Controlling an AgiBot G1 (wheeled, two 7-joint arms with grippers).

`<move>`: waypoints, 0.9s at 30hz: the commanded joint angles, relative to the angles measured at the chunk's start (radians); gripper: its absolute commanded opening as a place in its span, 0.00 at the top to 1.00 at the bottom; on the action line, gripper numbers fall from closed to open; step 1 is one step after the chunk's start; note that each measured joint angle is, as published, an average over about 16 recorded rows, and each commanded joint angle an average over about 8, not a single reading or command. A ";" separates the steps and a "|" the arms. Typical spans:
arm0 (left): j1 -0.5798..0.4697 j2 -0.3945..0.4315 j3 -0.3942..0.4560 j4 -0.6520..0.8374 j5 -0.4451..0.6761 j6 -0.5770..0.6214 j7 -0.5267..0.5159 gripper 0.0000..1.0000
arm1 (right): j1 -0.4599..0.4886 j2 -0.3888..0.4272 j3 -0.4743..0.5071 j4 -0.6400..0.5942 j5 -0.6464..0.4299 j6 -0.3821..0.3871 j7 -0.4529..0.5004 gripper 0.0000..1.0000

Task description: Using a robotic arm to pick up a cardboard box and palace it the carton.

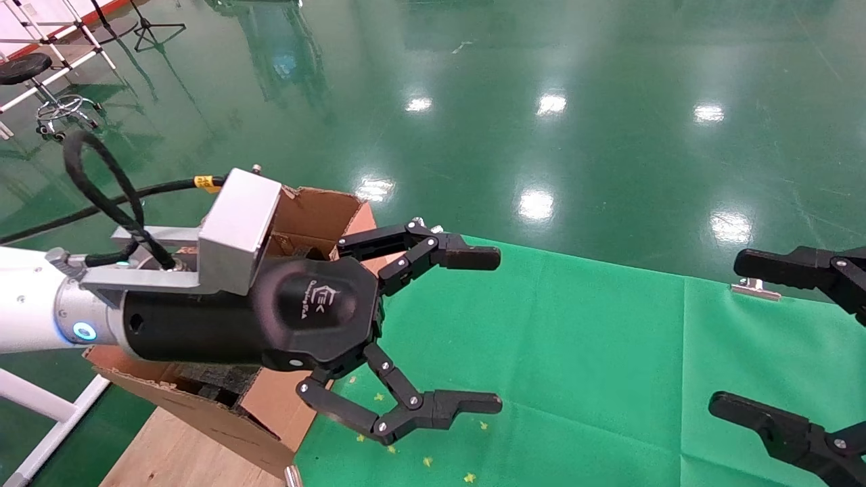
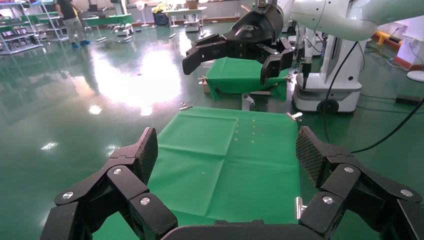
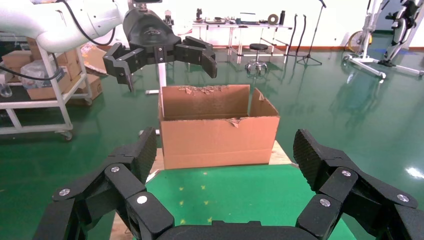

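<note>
The white-and-silver left arm (image 1: 40, 311) reaches across the carton (image 1: 318, 210). Its black gripper (image 1: 492, 330) is open and empty above the green cloth table (image 1: 575, 352), just past the carton's edge. The carton stands at the table's left end with ragged flaps up and black foam (image 1: 216, 379) inside; it also shows in the right wrist view (image 3: 217, 135). My right gripper (image 1: 734, 335) is open and empty over the table's right side. The small taped cardboard box is not in view. Each wrist view shows its own open jaws over bare cloth (image 2: 225, 155) (image 3: 225, 155).
The carton rests on a wooden board (image 1: 176, 453) beside a white frame rail (image 1: 40, 406). A metal clip (image 1: 754, 289) holds the cloth at the far edge. A stool (image 1: 27, 67) stands far left on the green floor. A second robot base (image 2: 327, 85) stands beyond the table.
</note>
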 commanded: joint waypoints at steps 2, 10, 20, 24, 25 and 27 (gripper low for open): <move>-0.002 0.000 0.001 0.003 0.003 -0.001 0.000 0.00 | 0.000 0.000 0.000 0.000 0.000 0.000 0.000 0.00; -0.005 0.001 0.002 0.006 0.007 -0.002 -0.001 0.00 | 0.000 0.000 0.000 0.000 0.000 0.000 0.000 0.00; -0.007 0.001 0.003 0.008 0.009 -0.002 -0.001 0.00 | 0.000 0.000 0.000 0.000 0.000 0.000 0.000 0.00; -0.007 0.001 0.003 0.008 0.009 -0.002 -0.002 0.00 | 0.000 0.000 0.000 0.000 0.000 0.000 0.000 0.00; -0.007 0.001 0.004 0.009 0.009 -0.002 -0.002 0.00 | 0.000 0.000 0.000 0.000 0.000 0.000 0.000 0.00; -0.007 0.001 0.004 0.009 0.009 -0.003 -0.002 0.00 | 0.000 0.000 0.000 0.000 0.000 0.000 0.000 0.00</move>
